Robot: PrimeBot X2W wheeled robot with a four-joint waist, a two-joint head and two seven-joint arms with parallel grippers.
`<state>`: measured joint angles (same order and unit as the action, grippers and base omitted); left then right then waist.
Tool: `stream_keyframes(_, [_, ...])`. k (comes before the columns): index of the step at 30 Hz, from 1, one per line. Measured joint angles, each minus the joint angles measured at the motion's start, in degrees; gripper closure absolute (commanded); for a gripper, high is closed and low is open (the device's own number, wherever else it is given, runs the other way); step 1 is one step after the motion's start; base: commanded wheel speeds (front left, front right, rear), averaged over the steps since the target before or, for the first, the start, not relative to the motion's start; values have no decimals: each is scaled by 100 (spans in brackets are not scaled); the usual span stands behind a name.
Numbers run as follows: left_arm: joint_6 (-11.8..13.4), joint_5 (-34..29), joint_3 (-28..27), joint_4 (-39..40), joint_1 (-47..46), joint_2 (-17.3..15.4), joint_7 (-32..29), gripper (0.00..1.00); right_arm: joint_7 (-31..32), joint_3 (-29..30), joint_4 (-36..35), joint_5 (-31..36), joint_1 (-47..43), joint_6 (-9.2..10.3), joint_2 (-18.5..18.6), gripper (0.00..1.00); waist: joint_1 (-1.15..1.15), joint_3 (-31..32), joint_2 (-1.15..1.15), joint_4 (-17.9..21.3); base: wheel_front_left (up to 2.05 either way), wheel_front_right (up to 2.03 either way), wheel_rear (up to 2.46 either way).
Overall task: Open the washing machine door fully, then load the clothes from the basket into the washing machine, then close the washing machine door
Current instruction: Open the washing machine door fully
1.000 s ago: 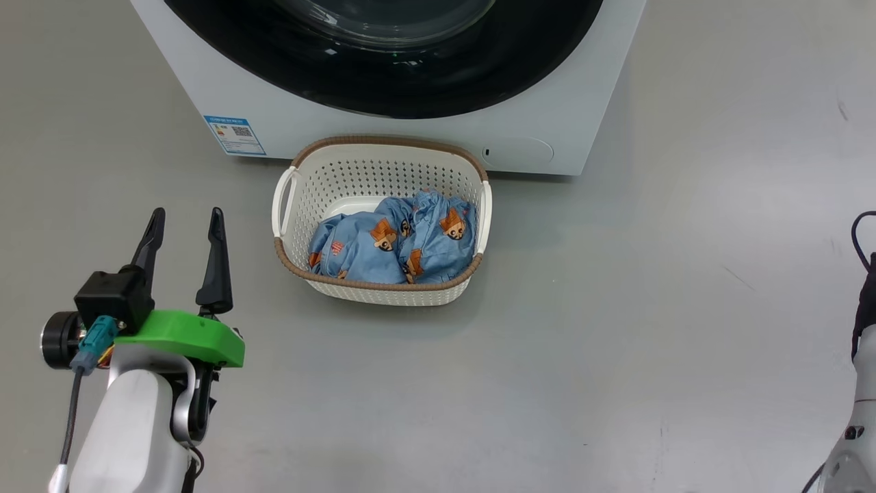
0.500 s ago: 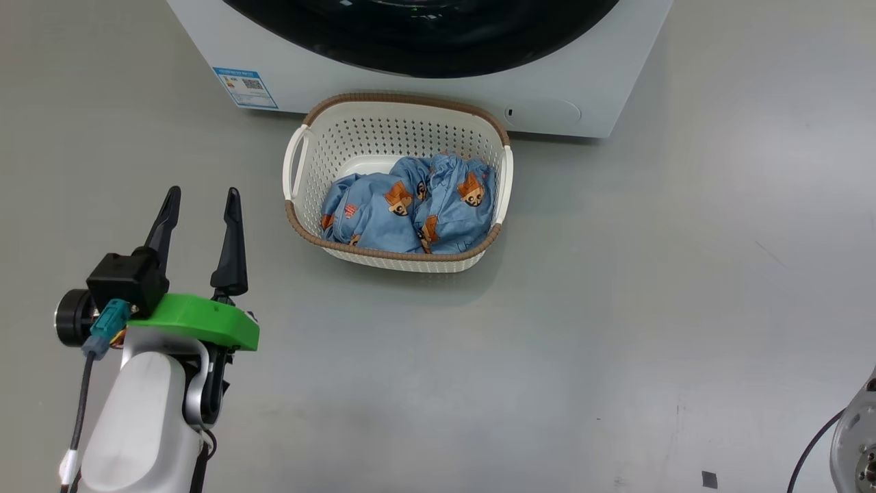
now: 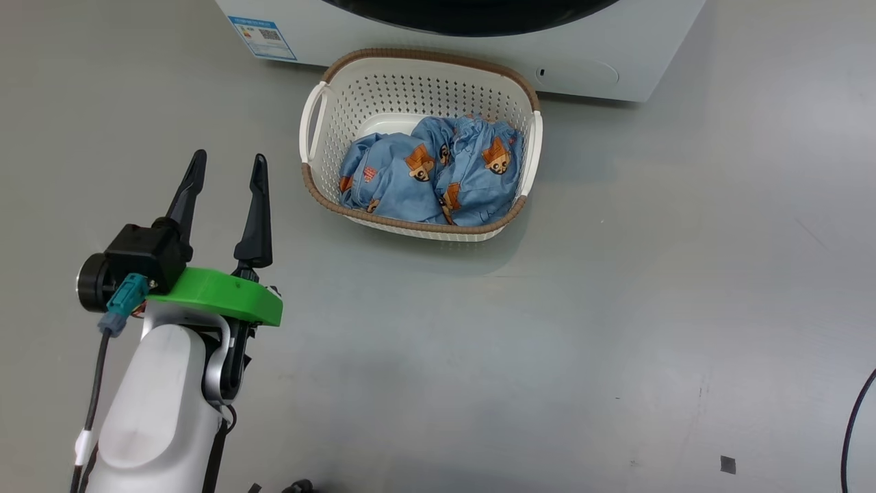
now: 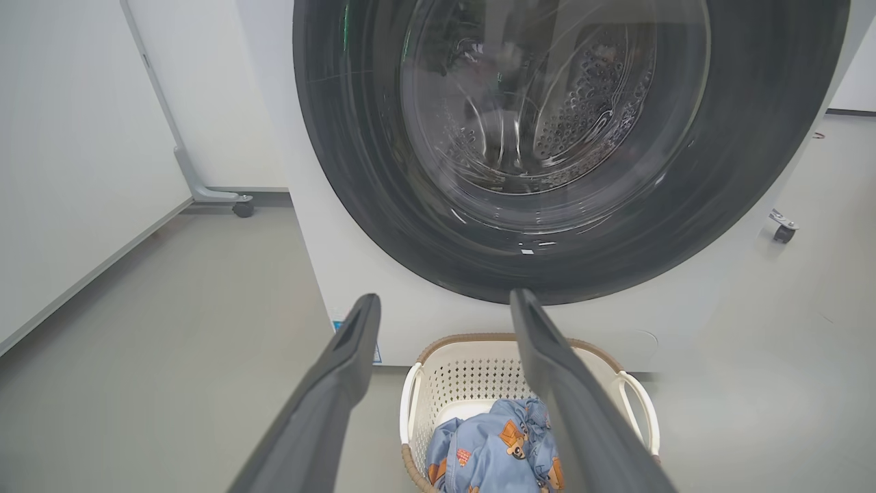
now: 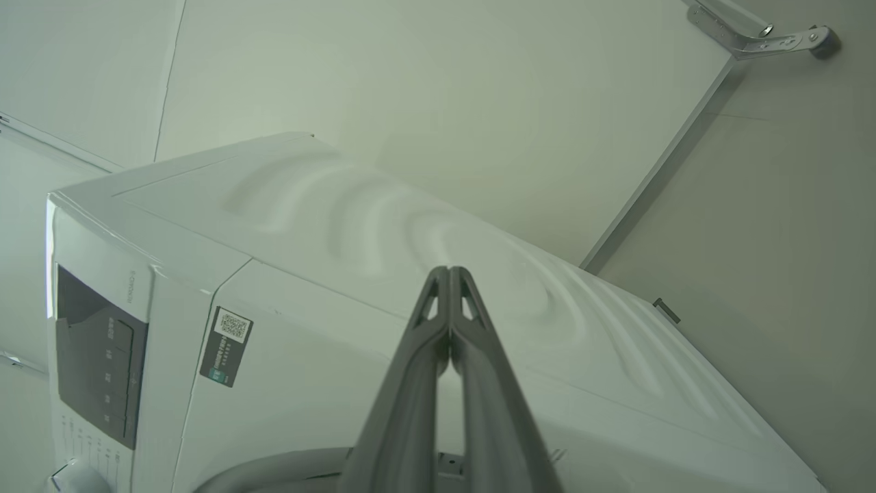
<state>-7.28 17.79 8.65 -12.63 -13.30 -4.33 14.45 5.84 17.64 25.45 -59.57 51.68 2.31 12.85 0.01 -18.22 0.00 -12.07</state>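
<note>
Grey floor [image 3: 547, 342], washing machine [image 3: 643, 48] cut off at top — left pincer [image 3: 228, 159] spread, right pincer [image 5: 449, 274] pressed together.

Looked like a robotics test room or lab staged as a laundry corner, not a lived-in home. Had a smooth, bare grey floor [image 3: 616, 308], lightly scuffed and marked with a small black square [image 3: 727, 465]. Was closed in by plain white partition panels [image 4: 68, 137] propped on metal feet with castors [image 4: 241, 206], one such foot also caught in the right wrist view. Held a white washing machine [image 4: 356, 287] standing directly on that floor, with a basket [image 3: 417, 89] of clothes [image 3: 431, 178] set just before it. Showed a loose black cable [image 3: 854, 424] curving over the floor at the right edge.
</note>
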Motion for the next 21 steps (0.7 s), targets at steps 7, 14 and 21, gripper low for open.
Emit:
stream_keyframes(7, [0,107,127,41,-118,57,0,0,526,-301,43,8,478,136,215,100,0,-221,0,-145,0,0,0])
stream_keyframes(14, [0,146,224,71,-231,141,0,0,1165,-537,133,-99,885,290,152,100,0,-482,0,-280,0,0,0])
stream_keyframes(21, [0,207,282,103,-409,164,0,0,1761,-783,211,-248,1077,326,107,100,-1,-742,0,-414,0,0,0])
